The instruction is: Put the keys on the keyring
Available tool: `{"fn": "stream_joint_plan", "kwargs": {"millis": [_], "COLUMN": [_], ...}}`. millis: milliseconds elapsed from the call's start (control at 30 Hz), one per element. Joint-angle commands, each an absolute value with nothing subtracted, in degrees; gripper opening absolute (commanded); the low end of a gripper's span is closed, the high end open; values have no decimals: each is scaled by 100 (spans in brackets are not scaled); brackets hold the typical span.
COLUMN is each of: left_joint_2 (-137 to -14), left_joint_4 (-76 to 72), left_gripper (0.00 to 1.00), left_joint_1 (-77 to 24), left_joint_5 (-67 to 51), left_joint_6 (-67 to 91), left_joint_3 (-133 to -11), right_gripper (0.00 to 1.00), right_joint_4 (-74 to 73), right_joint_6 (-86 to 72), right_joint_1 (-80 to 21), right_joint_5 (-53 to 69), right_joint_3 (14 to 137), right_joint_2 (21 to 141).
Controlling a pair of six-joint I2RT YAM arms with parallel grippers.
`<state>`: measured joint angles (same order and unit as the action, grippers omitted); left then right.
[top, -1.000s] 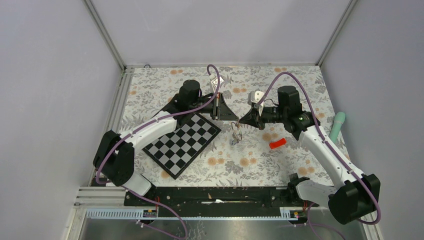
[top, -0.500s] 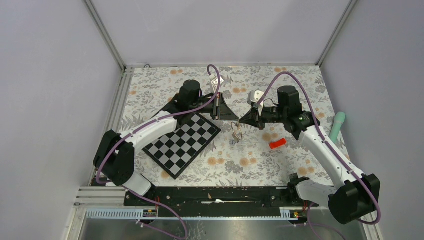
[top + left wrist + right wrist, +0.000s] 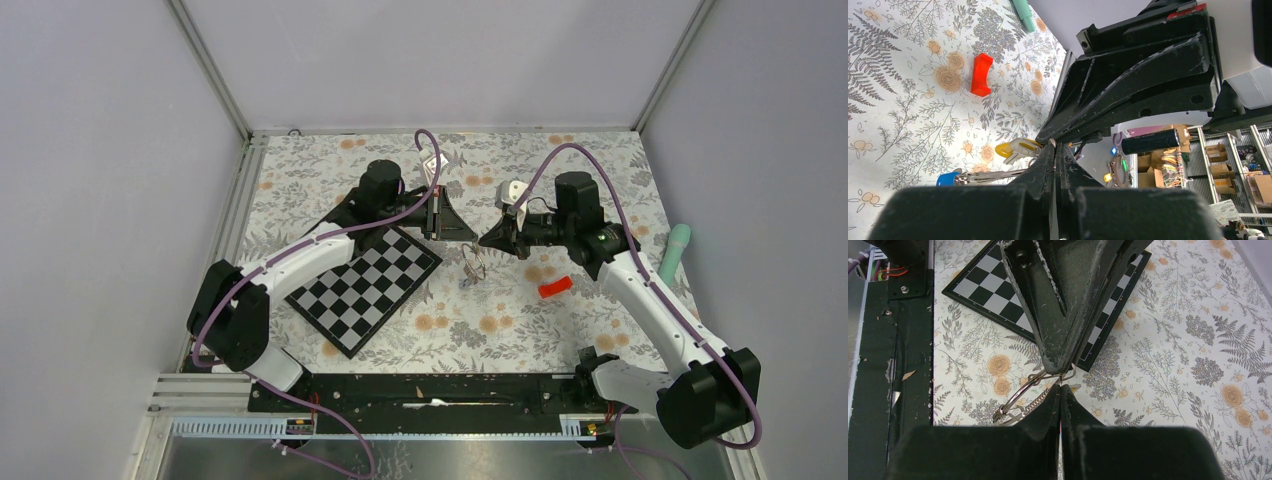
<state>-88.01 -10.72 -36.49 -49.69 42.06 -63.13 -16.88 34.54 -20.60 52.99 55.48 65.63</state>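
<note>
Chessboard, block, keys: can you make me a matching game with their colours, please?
Things:
1. chessboard
2. small block
3. capped key, its cap
4. other key, its head

Colours:
A. red
B. yellow
C. black and white
D. blue

Pairs: 1-C, 2-A, 3-D, 4-B

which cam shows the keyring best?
Right wrist: the keyring shows as a clear wire loop right at the closed fingertips. Top external shows it only as a small loop between the arms. Left wrist shows the keys, but the fingers hide the ring.
</note>
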Motion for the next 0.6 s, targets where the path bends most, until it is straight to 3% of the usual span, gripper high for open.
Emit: {"fn": "stream_joint_plan", "kwargs": {"millis": [0, 567], "left_joint_2": [-8783, -8797], "left_joint_4": [-1484, -1491], "left_gripper": [0, 0], "left_joint_1": [-3761, -3781], "left_joint_5": [-5071, -5077], "left_joint_6": [4184, 4184], "left_joint_3": [-6257, -6267], "right_gripper": [0, 0], "right_joint_4": [-1330, -1350], "right_joint_6": [3393, 3387], "right_joint_1": [-2079, -2065], "right_joint_5": [5232, 5179], "right_joint_3": [5838, 5862], "right_joint_2": [6452, 6410]}}
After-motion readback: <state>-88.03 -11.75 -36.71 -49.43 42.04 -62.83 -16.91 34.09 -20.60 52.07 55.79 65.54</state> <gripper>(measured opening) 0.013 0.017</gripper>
